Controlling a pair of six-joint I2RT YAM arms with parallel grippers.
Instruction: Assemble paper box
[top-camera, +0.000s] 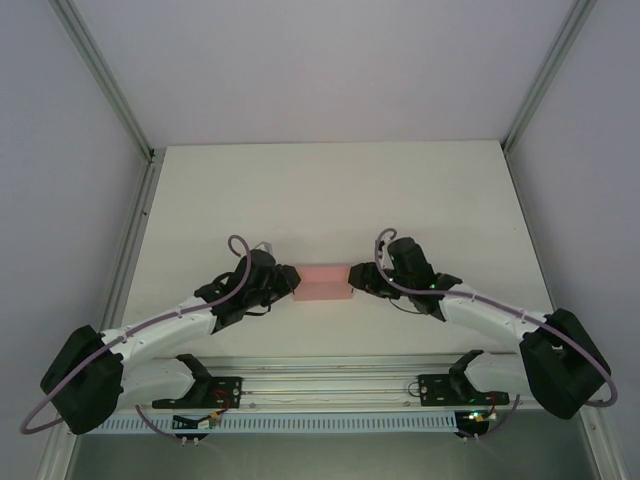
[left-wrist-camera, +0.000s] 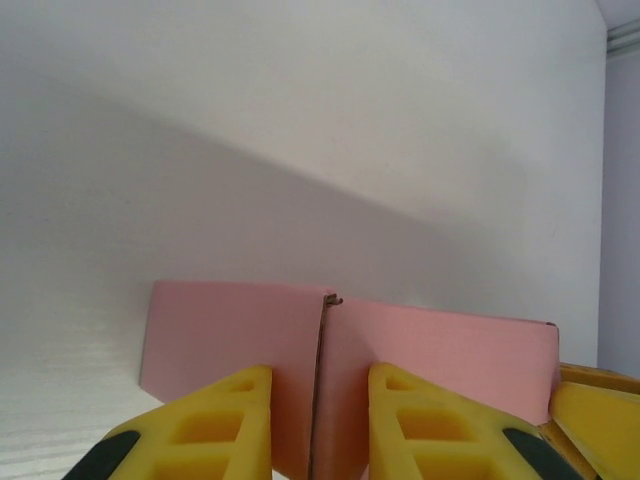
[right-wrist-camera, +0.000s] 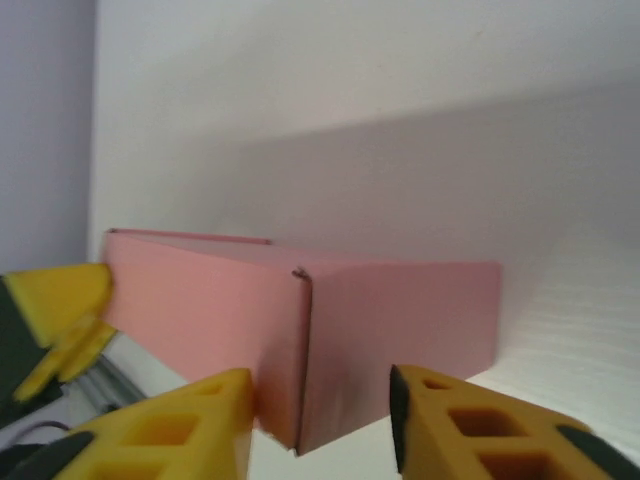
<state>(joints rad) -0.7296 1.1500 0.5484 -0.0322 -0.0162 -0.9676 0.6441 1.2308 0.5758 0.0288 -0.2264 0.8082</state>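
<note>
1. Yellow fingers (left-wrist-camera: 225, 420) of your left gripper (left-wrist-camera: 318, 370) sat closest to the left wrist lens, one on each side of a vertical corner seam of the paper box (left-wrist-camera: 440, 360).
2. Pink card filled the whole gap between those fingers, so you could not tell whether they were pressing on the box or only straddling it.
3. Your right gripper (right-wrist-camera: 320, 372) was released: its fingers (right-wrist-camera: 470, 430) stood apart around the box's opposite corner, and bare table showed between the card and the right-hand finger.
4. From above, the paper box (top-camera: 323, 283) lay near the middle of the table (top-camera: 320, 190), slightly toward the near edge, long side running left to right.
5. As for progress, the box looked partly done: it was still open, with walls partly up and no top folded over.
6. A small dark nick showed at the top of each corner seam, so a tab may not have been fully seated. That is a judgement; the end flaps were too hidden to confirm.
7. What seemed left was getting the walls fully up and closing the box, then letting go.
8. Both arms reached inward from their bases, elbows bowed outward, with the left gripper (top-camera: 290, 283) at the box's left end and the right gripper (top-camera: 355, 278) at its right end.
</note>
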